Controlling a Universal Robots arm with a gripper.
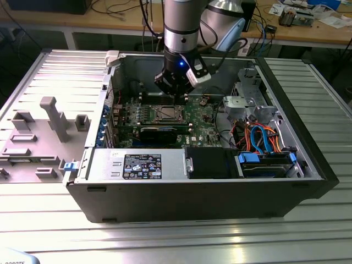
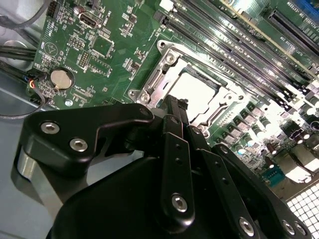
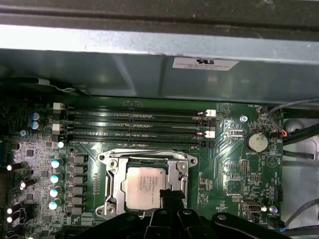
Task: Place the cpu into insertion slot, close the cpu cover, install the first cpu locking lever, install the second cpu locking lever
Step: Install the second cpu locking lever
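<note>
The cpu [image 3: 142, 184], a dull silver square, sits in the insertion slot [image 3: 103, 158] on the green motherboard inside the open computer case. The cpu cover [image 3: 114, 185], a silver frame with a square cut-out, lies flat around it. In the second wrist view the cpu [image 2: 195, 92] and cover [image 2: 155, 83] glare under the light. My gripper [image 3: 172, 195] hangs just above the socket's far edge, its black fingers together and holding nothing. It shows the same way in the second wrist view [image 2: 174, 103] and the exterior view [image 1: 175, 93]. I cannot tell how the locking levers stand.
Long memory slots [image 3: 134, 127] run between the socket and the case wall [image 3: 149, 74]. A coin battery [image 3: 256, 142] lies to one side. A black expansion card [image 1: 159, 132], the power supply [image 1: 137, 164] and a cabled drive cage [image 1: 264, 137] crowd the case. Grey fixture blocks [image 1: 49, 118] stand outside.
</note>
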